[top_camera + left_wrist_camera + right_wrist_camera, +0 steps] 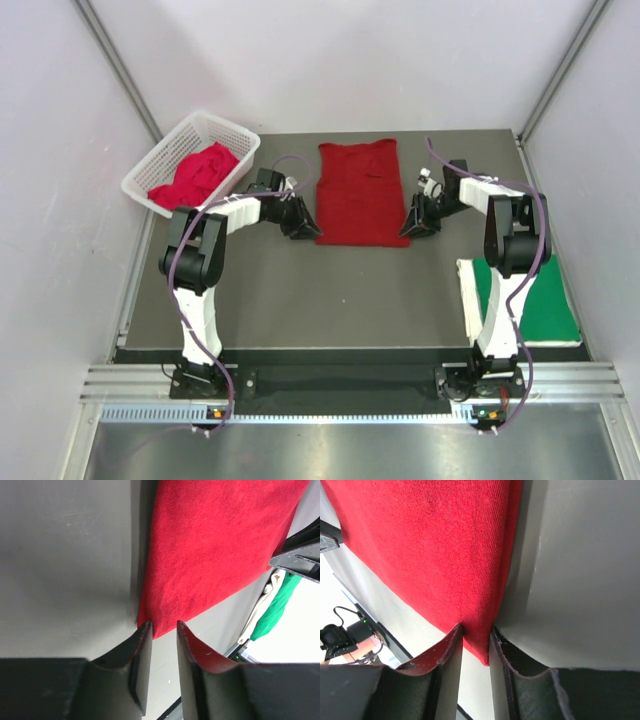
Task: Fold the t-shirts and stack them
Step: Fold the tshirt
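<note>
At near corners of red t-shirt (357, 195), left claw (163, 625), right claw (476, 628), cloth between jaws; grip unclear.

Reds and one green
We see a plain red spread shirt (357, 192) on the dark grey table (330, 290), a pinkish-red crumpled shirt (190, 175) in the white lattice basket (160, 150) (all plain cloth), and a green shirt (535, 300).

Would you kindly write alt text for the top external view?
A red t-shirt lies flat mid-table, the left gripper and right gripper at its near corners. A white basket holds a crumpled red shirt; a green shirt lies at right.
</note>
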You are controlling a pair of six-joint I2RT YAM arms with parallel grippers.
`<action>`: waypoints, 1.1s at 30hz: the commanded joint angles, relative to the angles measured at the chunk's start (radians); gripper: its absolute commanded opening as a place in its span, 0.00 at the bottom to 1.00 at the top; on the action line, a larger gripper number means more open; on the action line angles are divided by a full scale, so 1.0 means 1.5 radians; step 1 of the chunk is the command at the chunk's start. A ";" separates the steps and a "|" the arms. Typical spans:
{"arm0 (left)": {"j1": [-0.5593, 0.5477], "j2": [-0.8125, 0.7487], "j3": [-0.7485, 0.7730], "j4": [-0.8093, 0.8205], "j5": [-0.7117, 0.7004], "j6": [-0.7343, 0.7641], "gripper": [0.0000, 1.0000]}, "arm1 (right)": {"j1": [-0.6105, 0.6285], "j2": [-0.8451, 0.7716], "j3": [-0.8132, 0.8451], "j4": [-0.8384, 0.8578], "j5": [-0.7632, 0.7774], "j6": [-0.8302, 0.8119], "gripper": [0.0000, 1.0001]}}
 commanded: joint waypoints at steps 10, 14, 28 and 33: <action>-0.004 -0.003 0.003 0.028 0.023 0.004 0.00 | -0.002 -0.051 0.006 0.017 0.006 0.006 0.00; -0.004 -0.035 -0.016 0.010 0.012 0.014 0.00 | -0.003 -0.082 -0.030 0.028 0.008 0.013 0.00; -0.007 -0.099 -0.138 0.039 -0.002 0.017 0.00 | -0.002 -0.147 -0.192 0.097 0.041 0.028 0.00; -0.009 -0.081 -0.140 0.045 0.023 0.009 0.00 | 0.005 -0.192 -0.280 0.171 0.063 0.071 0.00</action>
